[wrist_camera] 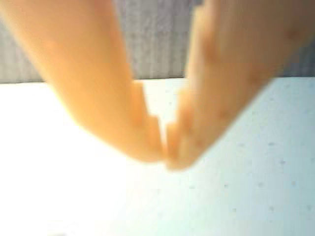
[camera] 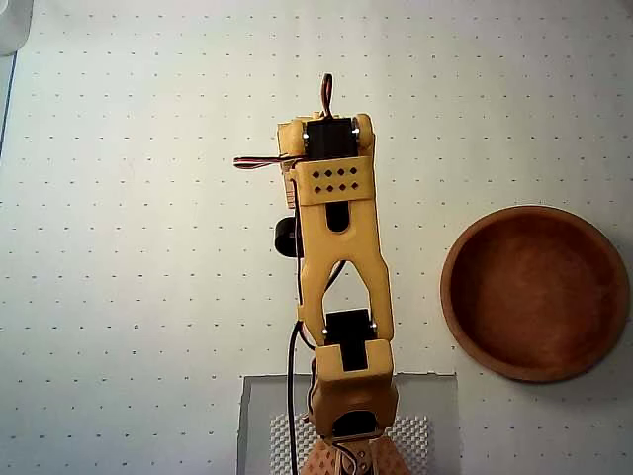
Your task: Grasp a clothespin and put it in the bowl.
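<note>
The reddish-brown wooden bowl [camera: 535, 293] lies at the right of the overhead view, and its inside looks empty. No clothespin shows in either view. My yellow arm [camera: 338, 257] is folded over the middle of the white dotted mat, and its links hide the gripper from above. In the wrist view my gripper [wrist_camera: 165, 160] fills the frame, blurred, with its two orange fingertips meeting and nothing seen between them. It hangs over bare white mat.
A clear plate [camera: 346, 426] with a textured pad holds the arm's base at the bottom edge of the overhead view. The white dotted mat [camera: 129, 247] spreads to the left and far side. A grey wall [wrist_camera: 152, 44] shows behind the fingers.
</note>
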Action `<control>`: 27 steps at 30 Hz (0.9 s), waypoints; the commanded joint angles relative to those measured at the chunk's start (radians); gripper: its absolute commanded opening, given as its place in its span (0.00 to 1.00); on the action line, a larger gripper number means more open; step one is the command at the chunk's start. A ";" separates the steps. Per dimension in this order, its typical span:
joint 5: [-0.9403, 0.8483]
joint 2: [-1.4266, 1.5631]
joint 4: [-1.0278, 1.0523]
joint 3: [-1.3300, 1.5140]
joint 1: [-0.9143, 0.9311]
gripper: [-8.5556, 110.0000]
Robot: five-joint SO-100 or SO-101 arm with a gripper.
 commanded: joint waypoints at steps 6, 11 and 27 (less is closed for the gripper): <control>-0.020 -0.069 0.018 -0.072 -0.006 0.05; -0.035 -0.158 0.017 -0.074 -0.008 0.05; -0.135 -0.201 0.009 -0.075 -0.035 0.09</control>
